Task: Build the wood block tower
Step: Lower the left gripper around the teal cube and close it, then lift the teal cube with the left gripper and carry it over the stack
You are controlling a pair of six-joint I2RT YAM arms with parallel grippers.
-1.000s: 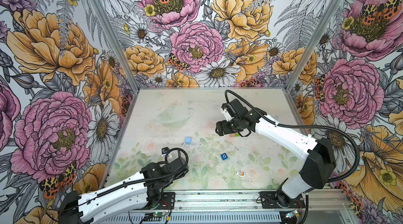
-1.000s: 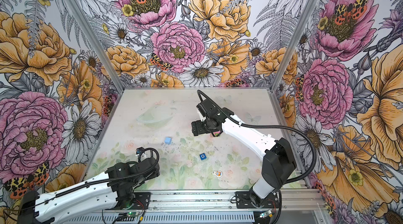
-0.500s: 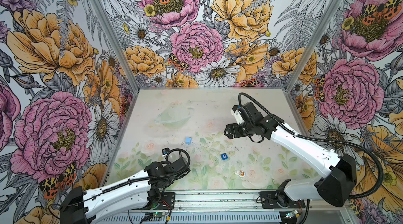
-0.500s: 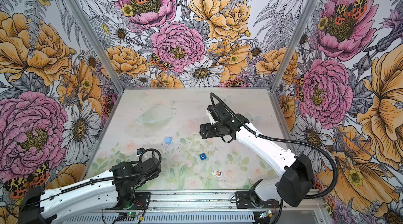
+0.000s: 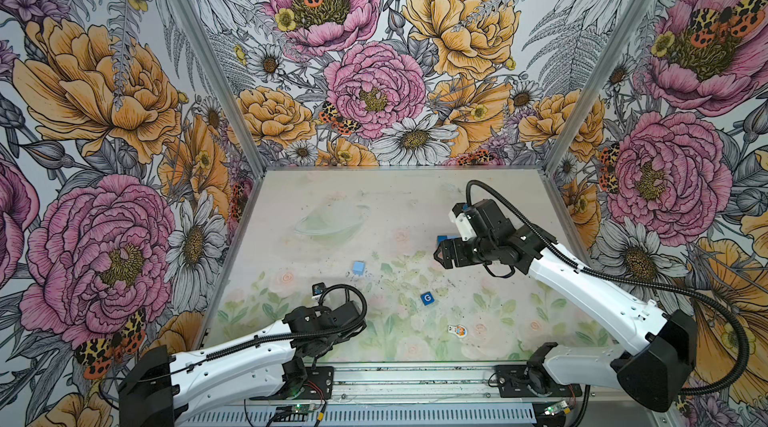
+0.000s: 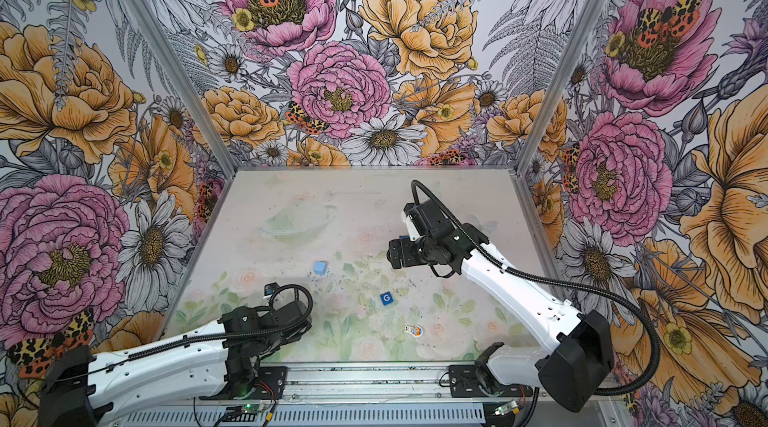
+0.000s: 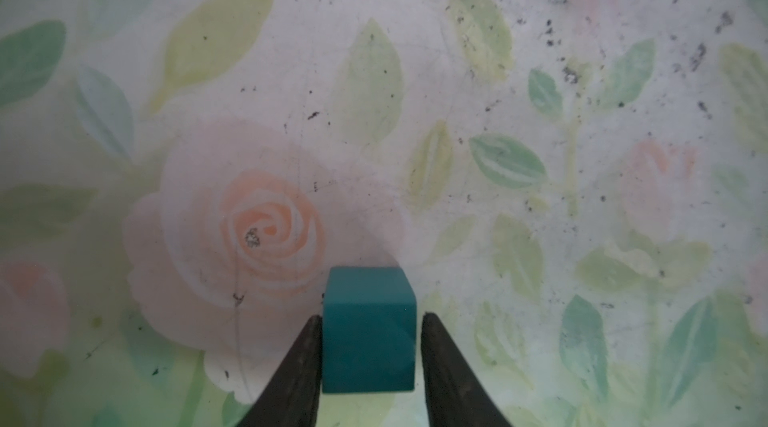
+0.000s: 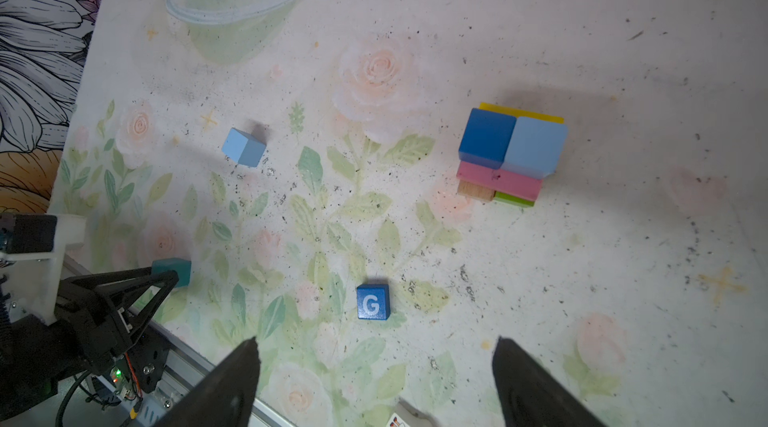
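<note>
The left hand [image 7: 371, 316] is closing around the teal cube [image 7: 369, 333]; the right hand [image 8: 376, 341] hangs spread, empty.
In both top views the tower [image 5: 442, 239] peeks from behind the right arm [image 5: 582, 283], with the G cube [image 5: 427, 298] well apart from it. Left wrist: the cube looks light, rigid and slick; pinch its flat opposite faces. Right wrist: the teal cube is the loose cube farthest from the tower.

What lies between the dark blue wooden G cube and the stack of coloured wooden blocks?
Nothing: the right wrist view shows only bare floral mat between G cube and stack.

A white-and-orange figure [image 5: 457, 330], perhaps a cartoon, lies on the tabletop [image 5: 415, 196].
</note>
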